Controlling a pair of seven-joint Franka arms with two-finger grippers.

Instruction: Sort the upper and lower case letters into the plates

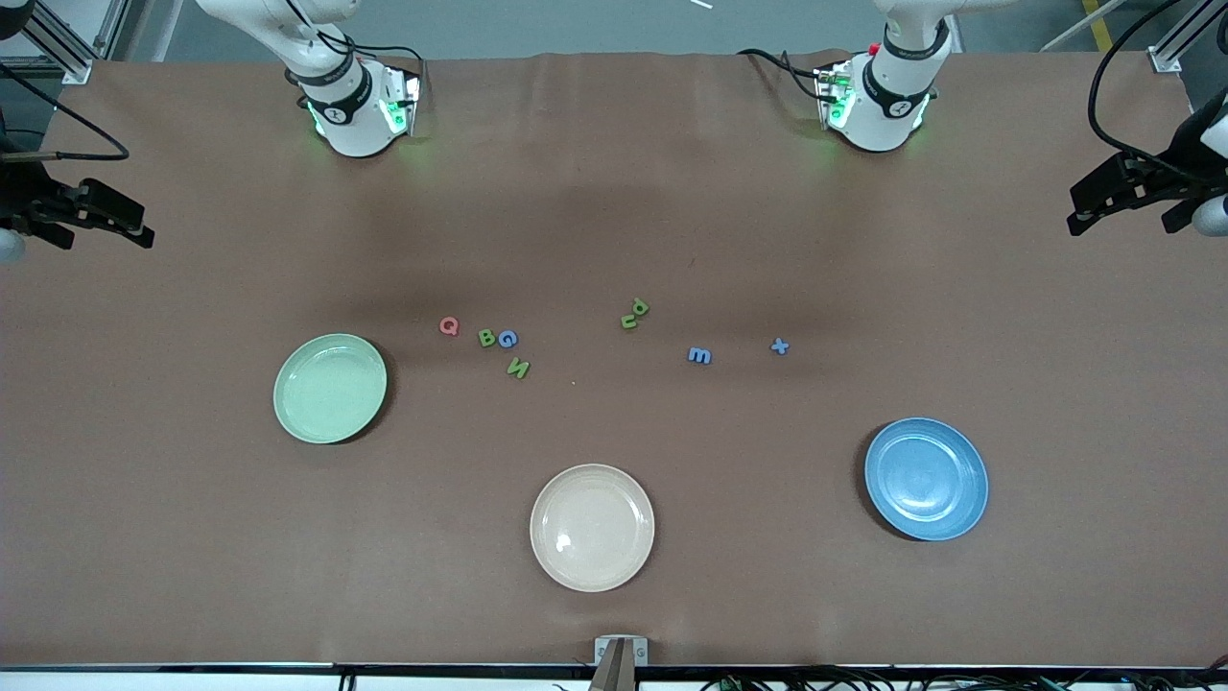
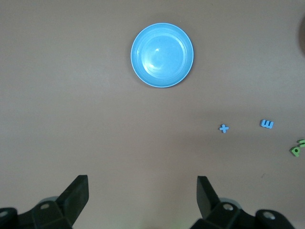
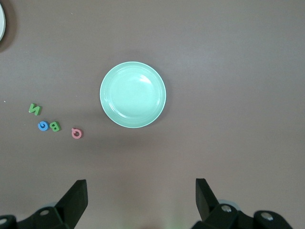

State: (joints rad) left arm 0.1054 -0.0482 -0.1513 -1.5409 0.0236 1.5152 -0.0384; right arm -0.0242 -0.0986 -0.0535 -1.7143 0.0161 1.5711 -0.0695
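Nearest the front camera, cream plate (image 1: 592, 527) is sitting unused; blue plate (image 1: 926, 478) and mint plate (image 1: 330, 388) are lying a bit farther, both empty. Farther still, letters are lying loose on the table: N (image 1: 518, 368), m (image 1: 699, 355), cross-shaped letter (image 1: 780, 346), B (image 1: 486, 337) touching G (image 1: 507, 337), Q (image 1: 448, 326), u (image 1: 628, 321) against p (image 1: 639, 308). They're looking tiny, flat, light, likely foam, so pinching across the edges seems best. Left gripper (image 1: 1132, 197) and right gripper (image 1: 82, 216) are waiting at table ends, fingers spread.

Toy letters (image 1: 487, 337): Q, B, G, N, m
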